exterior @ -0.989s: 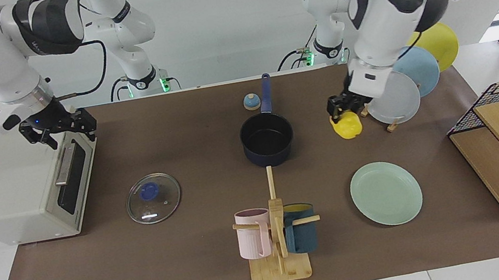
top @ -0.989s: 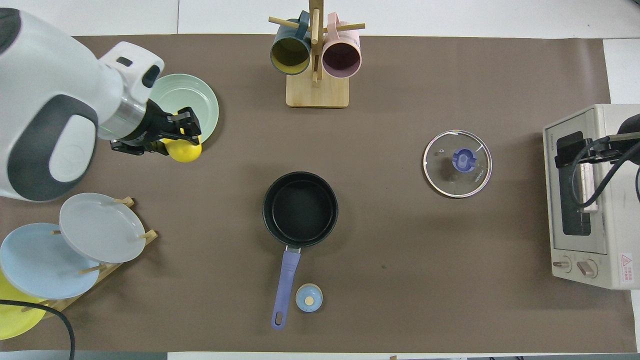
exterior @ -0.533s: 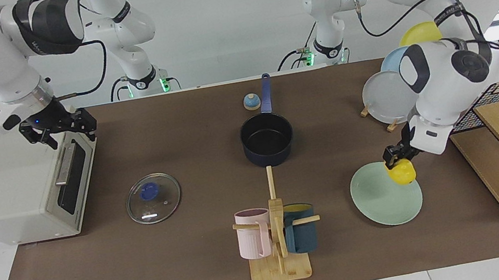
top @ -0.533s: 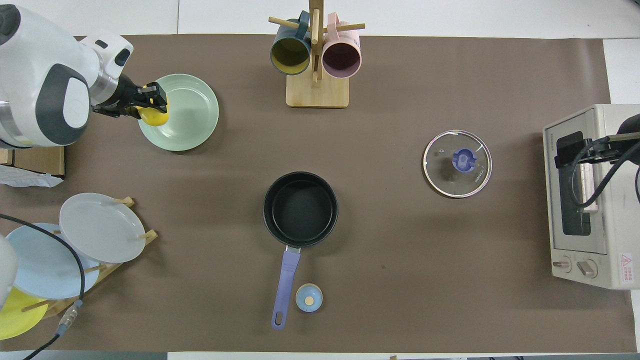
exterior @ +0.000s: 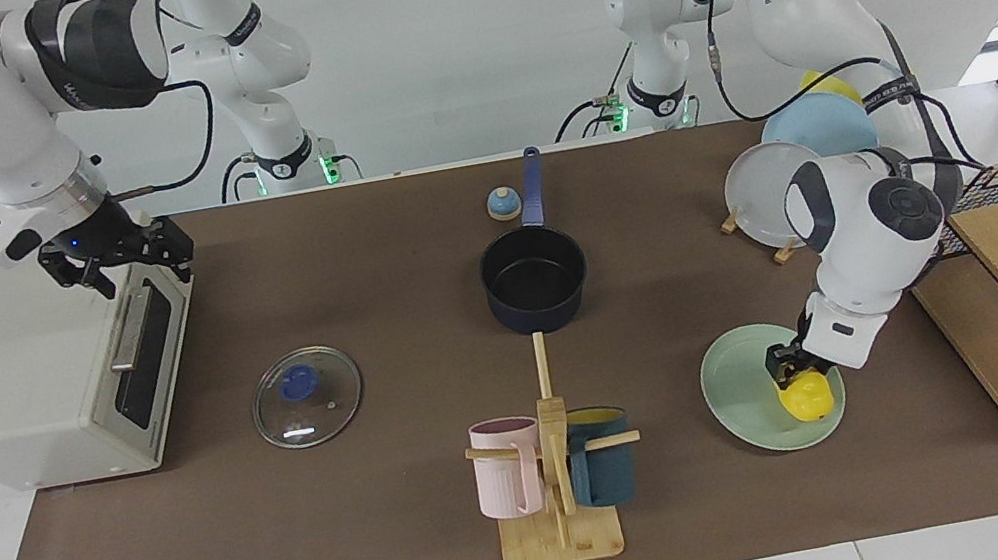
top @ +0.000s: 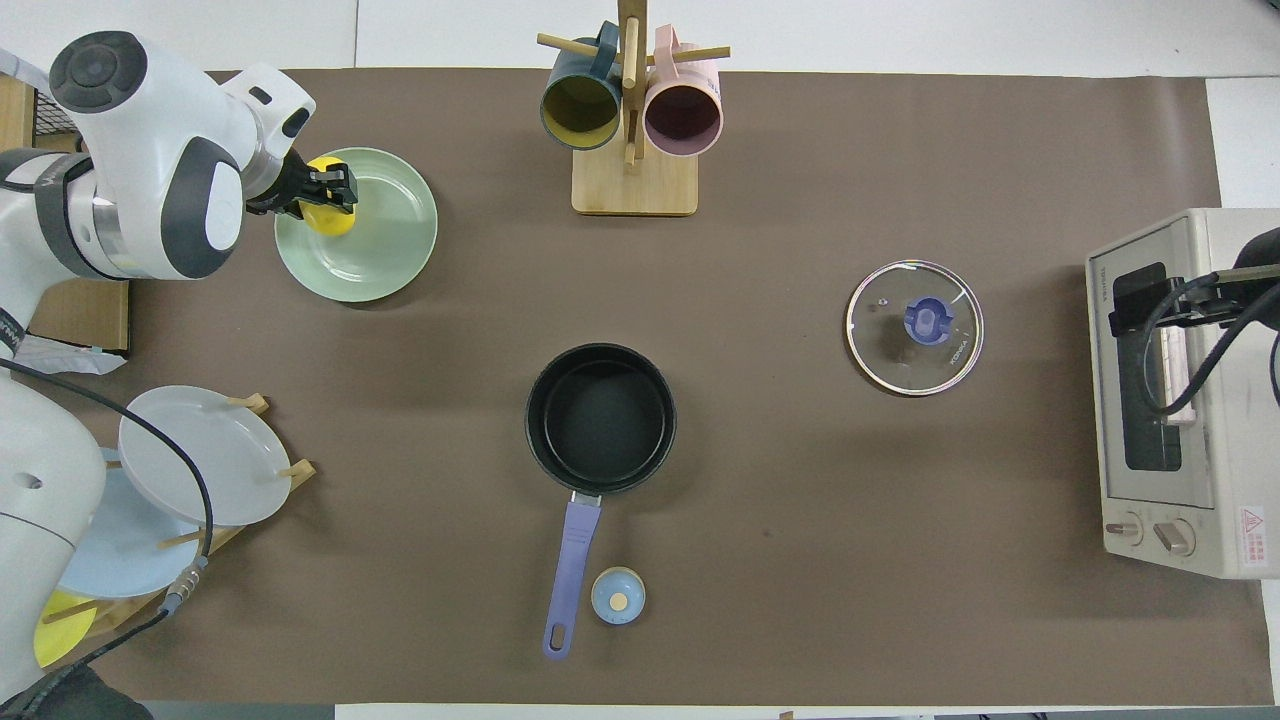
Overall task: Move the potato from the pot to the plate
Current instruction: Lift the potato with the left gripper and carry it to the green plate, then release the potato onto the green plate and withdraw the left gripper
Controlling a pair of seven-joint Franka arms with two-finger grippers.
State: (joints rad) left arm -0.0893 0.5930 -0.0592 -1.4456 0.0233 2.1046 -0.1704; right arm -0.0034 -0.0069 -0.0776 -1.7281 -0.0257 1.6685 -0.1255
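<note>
Facing view shows the left gripper (exterior: 790, 370) low over the plate (exterior: 737, 382), its fingers clenched on the potato (exterior: 805, 396), which seems to touch the plate at the side toward the left arm's end of the table, or to hang just above it; I cannot tell which. I judge that the arm brings the potato so low because a rounded, glossy thing could roll off the shallow plate if it fell from a height. The pot (exterior: 534, 279) stands empty in the middle of the table, well apart from the plate, with its handle pointing toward the robots, so the transfer looks almost finished and only the release is left. The right gripper (exterior: 112, 256) waits over the toaster oven (exterior: 49, 376) with open fingers, out of the way. The glass lid (exterior: 306, 395) lies flat between the oven and the pot.
</note>
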